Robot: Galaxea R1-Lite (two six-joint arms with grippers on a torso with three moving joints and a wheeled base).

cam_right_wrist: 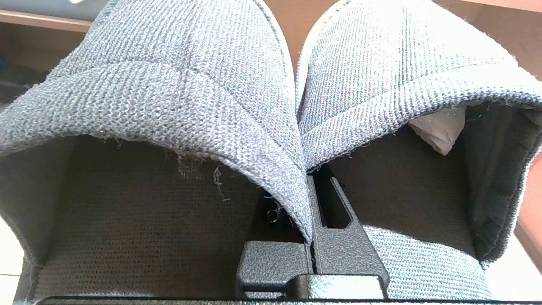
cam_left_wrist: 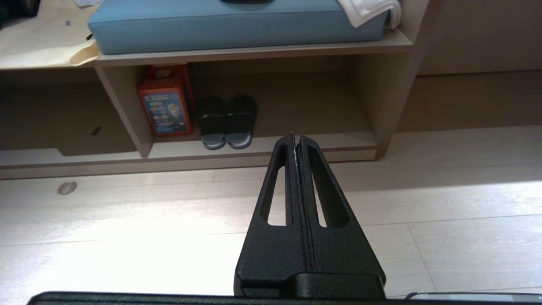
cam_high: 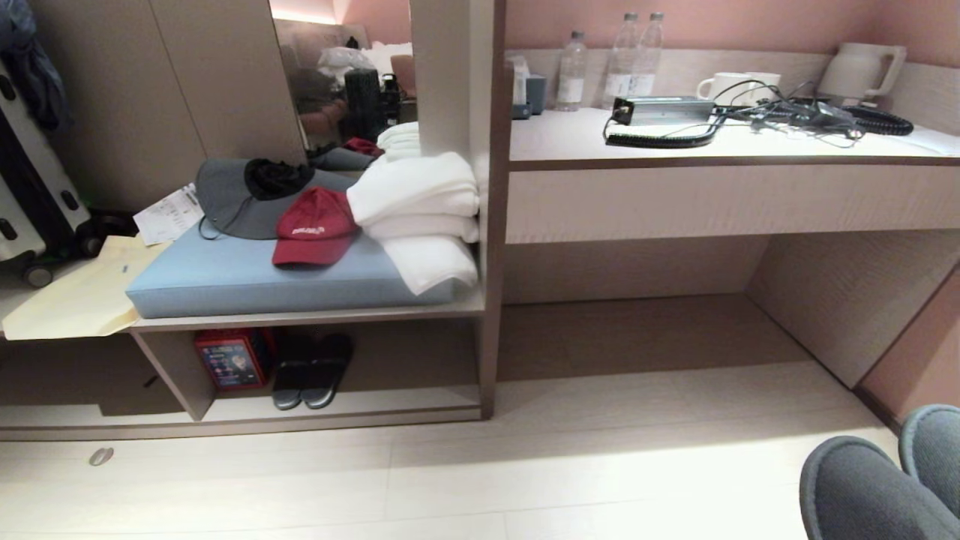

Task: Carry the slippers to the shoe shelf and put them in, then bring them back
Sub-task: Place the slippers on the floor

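The grey-blue slippers (cam_high: 877, 480) hang side by side at the bottom right of the head view, above the pale floor. In the right wrist view their open backs (cam_right_wrist: 190, 84) fill the picture. My right gripper (cam_right_wrist: 312, 186) is shut on their two inner edges, pinched together. The shoe shelf (cam_high: 405, 401) is the low beige cubby at the lower left, some way off across the floor; it also shows in the left wrist view as the shoe shelf (cam_left_wrist: 347, 142). My left gripper (cam_left_wrist: 296, 137) is shut and empty, hanging over the floor in front of the shelf.
A darker pair of slippers (cam_high: 311, 371) and a red box (cam_high: 232, 358) stand in the cubby's left part. Above lie a blue cushion (cam_high: 247, 277), a red cap (cam_high: 311, 229) and white towels (cam_high: 420, 217). The desk counter (cam_high: 712, 150) carries bottles and cables. A suitcase (cam_high: 30, 187) stands far left.
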